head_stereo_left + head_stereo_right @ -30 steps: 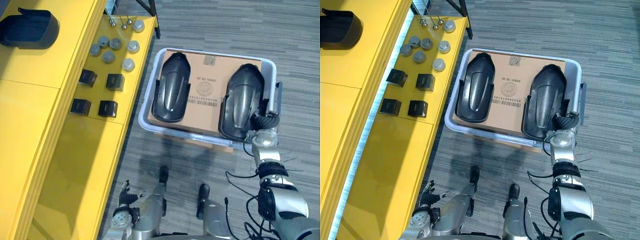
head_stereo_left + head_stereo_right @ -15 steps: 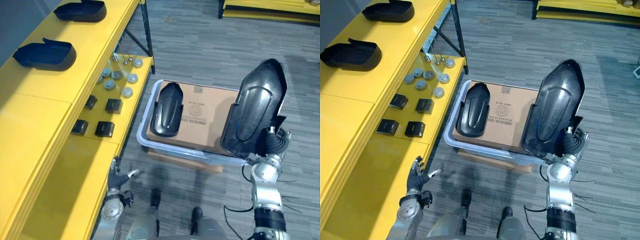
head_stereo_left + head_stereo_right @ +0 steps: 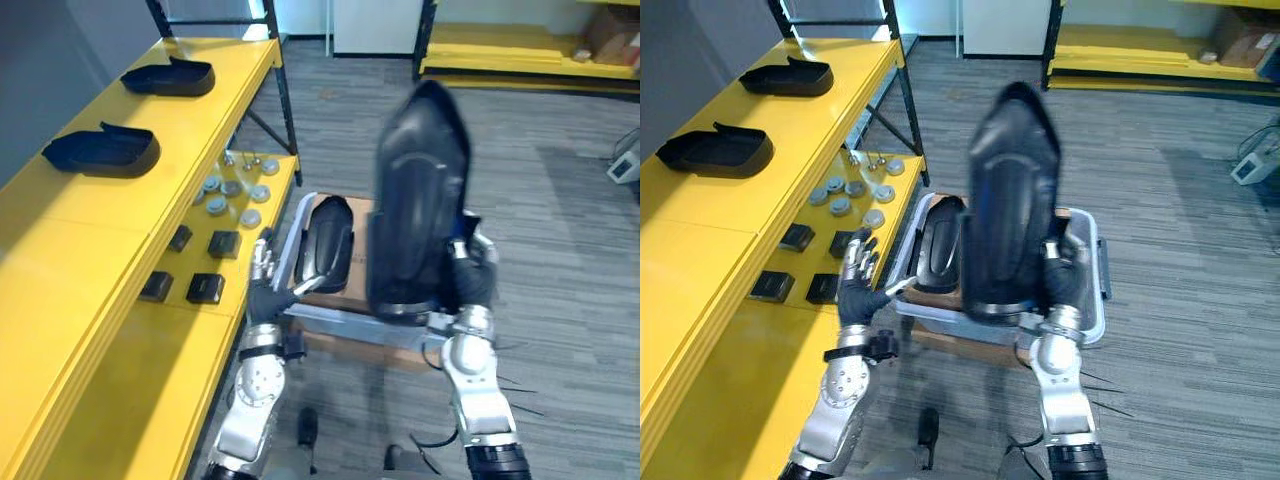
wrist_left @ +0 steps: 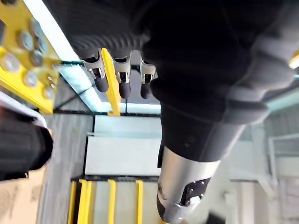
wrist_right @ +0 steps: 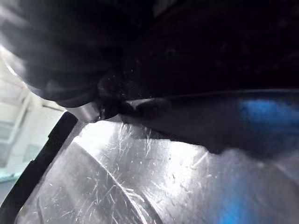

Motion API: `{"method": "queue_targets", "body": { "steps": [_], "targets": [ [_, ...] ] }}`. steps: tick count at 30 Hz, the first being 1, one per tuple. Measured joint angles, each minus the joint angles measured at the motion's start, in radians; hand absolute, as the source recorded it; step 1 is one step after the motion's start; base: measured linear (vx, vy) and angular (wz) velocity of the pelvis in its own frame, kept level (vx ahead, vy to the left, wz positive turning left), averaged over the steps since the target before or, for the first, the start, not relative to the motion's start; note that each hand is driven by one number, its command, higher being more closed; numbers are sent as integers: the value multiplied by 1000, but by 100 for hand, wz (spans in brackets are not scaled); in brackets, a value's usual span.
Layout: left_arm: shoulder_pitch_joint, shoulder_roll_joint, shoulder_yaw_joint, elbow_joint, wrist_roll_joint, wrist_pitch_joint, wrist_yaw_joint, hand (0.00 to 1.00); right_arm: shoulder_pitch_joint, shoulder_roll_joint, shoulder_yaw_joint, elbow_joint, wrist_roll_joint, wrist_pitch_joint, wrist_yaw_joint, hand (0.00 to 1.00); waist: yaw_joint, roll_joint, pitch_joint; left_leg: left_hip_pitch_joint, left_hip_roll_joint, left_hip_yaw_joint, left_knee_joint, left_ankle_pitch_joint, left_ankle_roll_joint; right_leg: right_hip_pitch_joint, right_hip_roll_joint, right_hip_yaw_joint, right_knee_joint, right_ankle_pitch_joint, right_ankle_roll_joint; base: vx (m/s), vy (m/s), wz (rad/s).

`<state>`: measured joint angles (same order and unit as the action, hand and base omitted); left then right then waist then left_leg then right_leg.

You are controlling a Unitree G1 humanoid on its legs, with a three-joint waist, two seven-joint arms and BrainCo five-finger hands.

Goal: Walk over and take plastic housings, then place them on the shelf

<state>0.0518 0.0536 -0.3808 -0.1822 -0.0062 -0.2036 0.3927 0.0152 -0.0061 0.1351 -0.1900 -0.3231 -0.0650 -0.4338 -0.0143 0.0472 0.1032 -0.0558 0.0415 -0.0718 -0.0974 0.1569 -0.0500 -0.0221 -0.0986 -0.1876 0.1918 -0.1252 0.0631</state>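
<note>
My right hand (image 3: pixel 470 278) is shut on the lower rim of a long black plastic housing (image 3: pixel 415 200) and holds it upright in the air above the bin; its glossy scratched inner face (image 5: pixel 140 177) sits close in the right wrist view. A second black housing (image 3: pixel 325 240) lies on the cardboard in the grey bin (image 3: pixel 1098 285). My left hand (image 3: pixel 265 290) is raised beside the bin's left edge, open, with straight fingers (image 4: pixel 122 77) and nothing in it. Two more black housings (image 3: pixel 100 150) (image 3: pixel 168 77) rest on the yellow shelf top (image 3: pixel 60 240).
The shelf's lower yellow level carries several grey round caps (image 3: pixel 230 190) and several small black blocks (image 3: pixel 205 265). Dark shelf legs (image 3: pixel 285 110) stand behind the bin. Another yellow rack (image 3: pixel 520 50) stands at the far side across grey floor.
My right hand has lifted the housing out of the bin and swung it up and leftward. My left hand has risen to the bin's left edge. The camera has tilted up.
</note>
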Motion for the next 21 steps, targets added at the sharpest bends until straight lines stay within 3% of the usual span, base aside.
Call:
{"method": "queue_targets", "body": {
  "steps": [9,12,15,21],
  "targets": [
    [-38,12,-26,24,-31,13,2,0,17,-23,7,0,-2,6,-5,100,0,0,-54,-1,11,22,-4,0,0,3,14,25,-39,32,-2,-7,-1,-9],
    [-58,32,-79,55,-36,26,2,0,29,-48,73,0,-2,7,-3,100,-5,0,-74,-1,11,23,-1,0,0,3,15,30,-44,36,0,9,2,-5],
    [-74,48,-134,88,-42,45,-10,0,32,-42,119,-18,-5,9,1,100,-10,0,-77,1,12,24,-1,0,0,5,16,32,-48,40,0,0,0,0],
    [-74,51,-134,105,-72,55,-22,0,37,-61,123,-25,-59,9,4,100,-13,-2,-78,11,13,26,-5,-2,-2,19,18,35,-71,54,-1,-1,1,-1]
  ]
}}
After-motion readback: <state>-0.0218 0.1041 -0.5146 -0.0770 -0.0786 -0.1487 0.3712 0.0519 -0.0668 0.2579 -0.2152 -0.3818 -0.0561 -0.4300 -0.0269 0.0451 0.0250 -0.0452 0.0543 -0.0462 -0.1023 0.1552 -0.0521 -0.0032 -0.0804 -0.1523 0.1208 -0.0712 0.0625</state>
